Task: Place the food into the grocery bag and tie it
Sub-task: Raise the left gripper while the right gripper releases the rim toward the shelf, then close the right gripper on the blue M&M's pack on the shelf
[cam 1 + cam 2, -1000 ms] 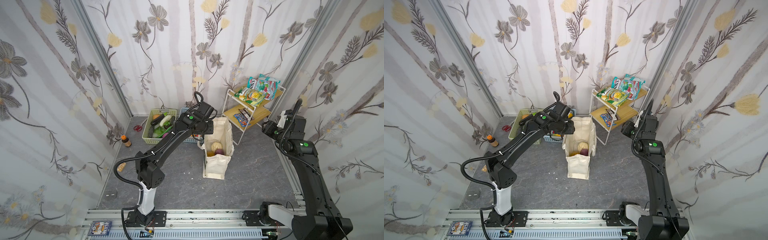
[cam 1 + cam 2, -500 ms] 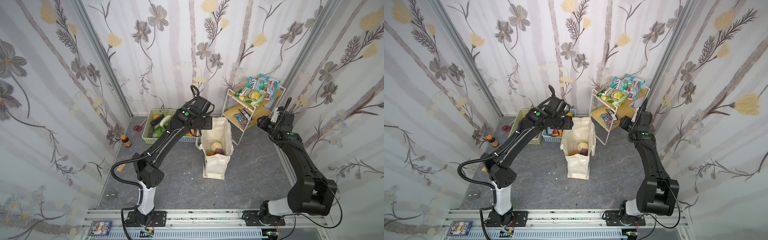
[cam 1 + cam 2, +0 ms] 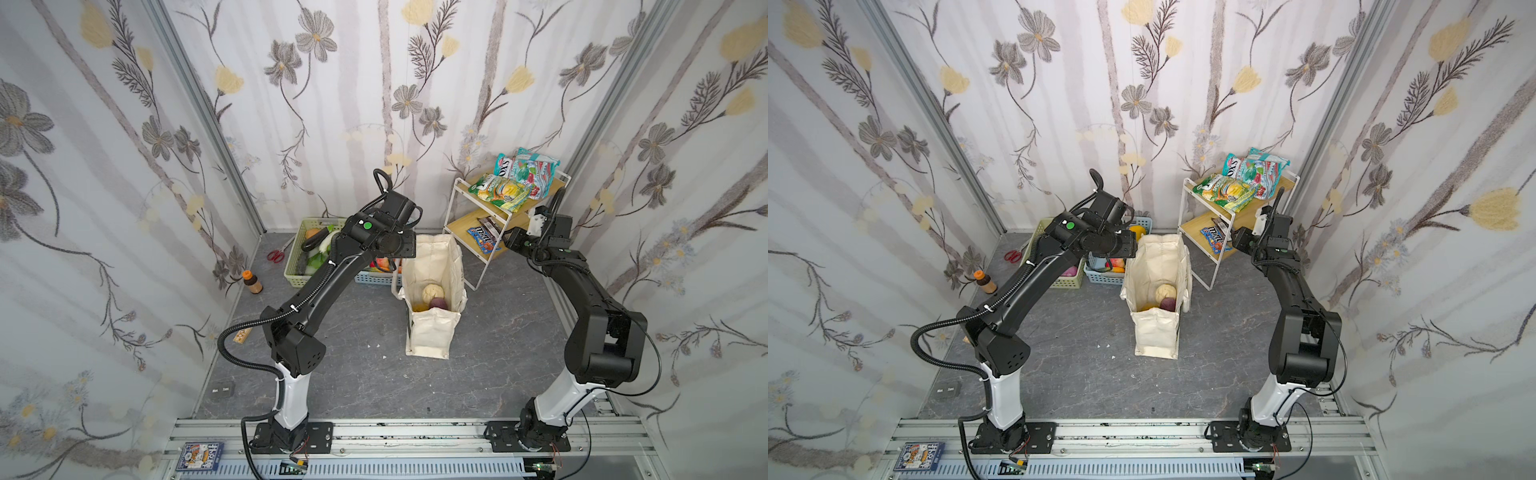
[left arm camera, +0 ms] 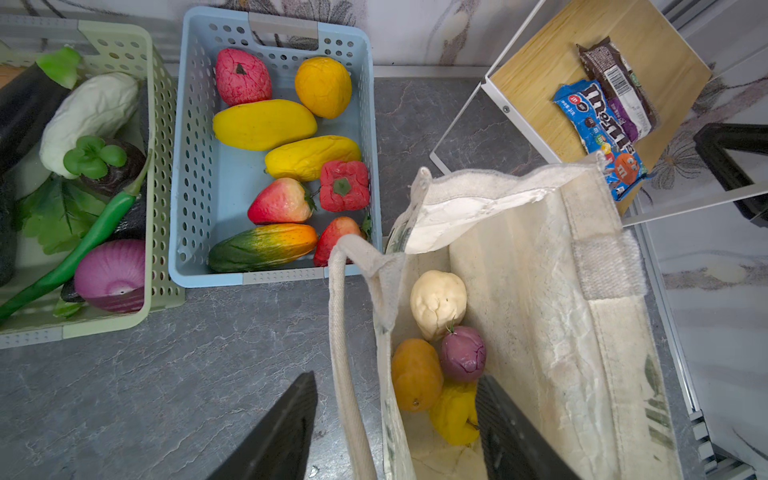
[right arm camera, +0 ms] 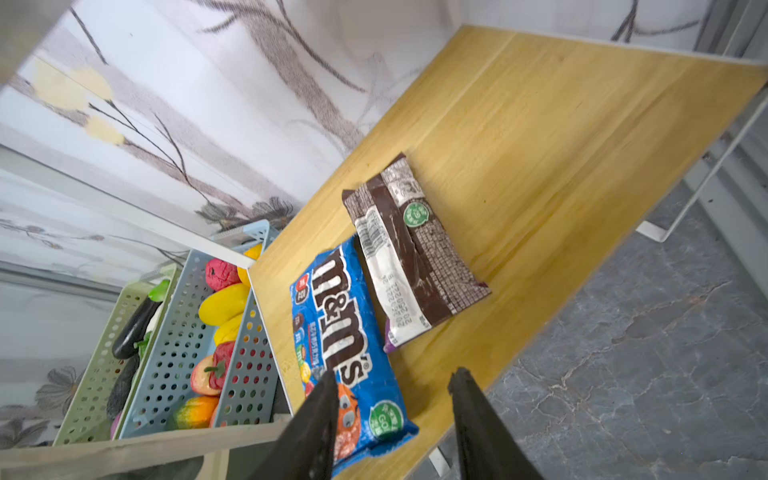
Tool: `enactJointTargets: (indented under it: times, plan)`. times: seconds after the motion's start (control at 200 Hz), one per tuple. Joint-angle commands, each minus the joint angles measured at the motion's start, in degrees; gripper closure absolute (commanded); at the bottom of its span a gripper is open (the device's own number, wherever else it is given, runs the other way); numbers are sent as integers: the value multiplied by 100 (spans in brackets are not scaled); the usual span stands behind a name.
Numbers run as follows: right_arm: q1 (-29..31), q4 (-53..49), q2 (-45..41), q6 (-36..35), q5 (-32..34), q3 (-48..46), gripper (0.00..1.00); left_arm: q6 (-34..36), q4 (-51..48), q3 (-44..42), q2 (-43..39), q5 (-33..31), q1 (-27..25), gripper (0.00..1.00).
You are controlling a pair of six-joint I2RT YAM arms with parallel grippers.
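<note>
Black left gripper (image 4: 397,378), seen in both top views, spread above grocery bag (image 4: 519,270) rim; right gripper (image 5: 395,374) spread beyond bag, over shelf (image 5: 540,124) edge.

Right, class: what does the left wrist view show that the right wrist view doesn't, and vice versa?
Left wrist only: the grocery bag with toy food inside, and the open left gripper straddling its wall. Right wrist only: a close view of the open right gripper poised at the blue candy packet. Both: that packet, the brown packet and the blue basket.
</note>
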Motion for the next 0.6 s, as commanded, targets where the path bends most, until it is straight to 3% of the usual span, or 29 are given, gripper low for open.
enactJointTargets:
  times: [0.0, 0.245, 0.595]
  plan:
    - [7, 122, 125, 36, -529, 12, 61, 6, -3, -44, -62, -150, 15, 36]
    - [15, 45, 212, 136, -606, 69, 71, -12, 10, -69, -61, -150, 19, 37]
    - [-3, -142, 1, 203, -156, -258, 64, -29, 72, -192, -131, -168, 24, 37]
